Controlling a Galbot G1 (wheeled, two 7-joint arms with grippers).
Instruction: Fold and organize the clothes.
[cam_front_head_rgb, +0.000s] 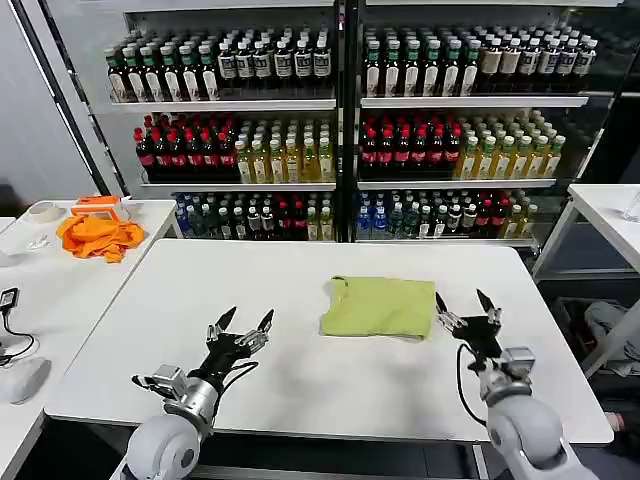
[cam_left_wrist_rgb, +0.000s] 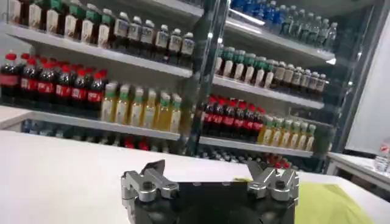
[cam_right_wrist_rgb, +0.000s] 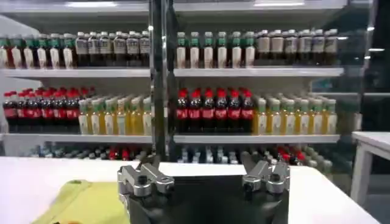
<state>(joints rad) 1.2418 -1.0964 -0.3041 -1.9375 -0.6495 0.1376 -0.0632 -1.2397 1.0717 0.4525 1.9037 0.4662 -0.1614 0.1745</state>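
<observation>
An orange cloth lies on a side table, far left of the shirt. The left hand hovers over the white table, fingers spread, well left of the shirt. The lime shirt lies folded flat on this table. The right hand, fingers spread, sits just beside the shirt's right edge.

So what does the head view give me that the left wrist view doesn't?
Head view alone: the whole folded T-shirt on the white table, the orange cloth on the side table, and the right end effector, open beside the shirt. Left wrist view alone: a close look at the left end effector, open and empty. Shared: the bottle shelves, the table, part of the shirt.
</observation>
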